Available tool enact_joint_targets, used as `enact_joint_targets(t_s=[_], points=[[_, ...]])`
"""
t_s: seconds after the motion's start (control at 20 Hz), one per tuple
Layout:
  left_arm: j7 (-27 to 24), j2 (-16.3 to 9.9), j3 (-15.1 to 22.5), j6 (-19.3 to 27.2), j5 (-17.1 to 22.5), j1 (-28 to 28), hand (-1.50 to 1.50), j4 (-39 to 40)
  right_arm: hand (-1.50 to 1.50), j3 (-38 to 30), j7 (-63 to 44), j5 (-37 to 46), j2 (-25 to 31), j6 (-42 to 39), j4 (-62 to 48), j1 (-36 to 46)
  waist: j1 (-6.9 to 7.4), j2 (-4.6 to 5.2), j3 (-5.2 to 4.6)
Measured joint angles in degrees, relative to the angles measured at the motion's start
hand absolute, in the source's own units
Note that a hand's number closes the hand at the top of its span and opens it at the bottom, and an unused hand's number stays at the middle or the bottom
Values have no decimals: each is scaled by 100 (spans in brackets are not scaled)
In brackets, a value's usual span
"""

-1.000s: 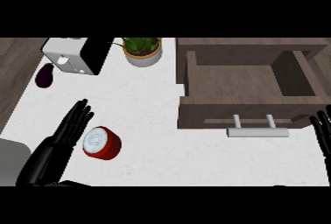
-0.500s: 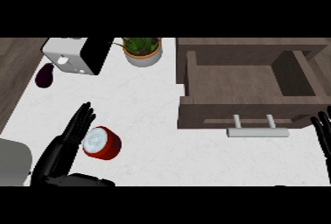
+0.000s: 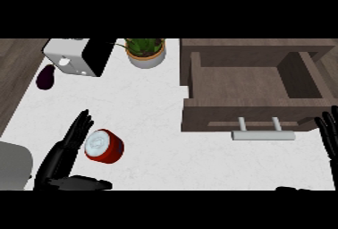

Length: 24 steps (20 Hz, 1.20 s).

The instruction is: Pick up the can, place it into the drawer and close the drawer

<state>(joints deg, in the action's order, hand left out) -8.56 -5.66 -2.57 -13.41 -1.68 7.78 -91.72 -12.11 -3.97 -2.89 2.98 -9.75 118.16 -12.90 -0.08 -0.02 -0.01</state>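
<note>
The can (image 3: 103, 146) stands upright near the worktop's (image 3: 152, 112) front-left corner, just beside the left robot hand (image 3: 65, 150), fingers straight, holding nothing, thumb apart.
</note>
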Motion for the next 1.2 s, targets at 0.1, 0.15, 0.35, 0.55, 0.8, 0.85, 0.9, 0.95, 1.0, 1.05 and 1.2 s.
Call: enact_joint_targets(t_s=[0.1, 0.15, 0.35, 0.55, 0.8, 0.85, 0.9, 0.95, 1.0, 1.05, 1.2], points=[[-161, -37, -55, -41, -22, 45, -150, 138, -150, -18, 155, 36, -28, -61, -48, -93, 0, -1, -1], [-330, -63, -90, -59, -59, 26, -150, 322, -150, 9, 267, 88, -66, -88, -63, -177, -3, 0, 0], [-719, -128, -215, -120, -116, -49, -150, 810, -150, -24, 311, 56, -105, -182, 33, -312, -8, -1, 0], [-827, -265, -390, -246, -63, -321, -150, 1292, -150, -8, 291, 141, -115, -118, -132, -61, -4, 1, 1], [-1196, -315, -463, -321, -120, -292, -150, 1679, -150, 80, 229, 165, -147, -44, 22, -155, -4, 1, 1], [-1150, -296, -460, -281, -139, -323, -150, 1693, -150, 27, 181, 100, -128, -67, 58, -157, -5, 0, 0], [-1253, -319, -507, -269, -159, -438, -150, 1921, -150, 122, 167, 188, -161, 4, 71, -130, -8, 0, 1], [-1379, -299, -516, -232, -197, -446, -150, 2070, -150, 96, 166, 159, -150, -29, 106, -168, -8, 1, 0], [-1401, -320, -534, -265, -188, -462, -150, 2155, -150, 72, 148, 156, -134, -37, 90, -139, -7, 1, 0], [-1365, -328, -557, -274, -164, -501, -150, 2199, -150, 72, 196, 168, -139, -71, 61, -161, -7, 0, -1], [-1511, -311, -579, -232, -210, -584, -150, 2523, -150, -20, 111, 82, -107, -130, 210, -191, -9, 0, 0]])
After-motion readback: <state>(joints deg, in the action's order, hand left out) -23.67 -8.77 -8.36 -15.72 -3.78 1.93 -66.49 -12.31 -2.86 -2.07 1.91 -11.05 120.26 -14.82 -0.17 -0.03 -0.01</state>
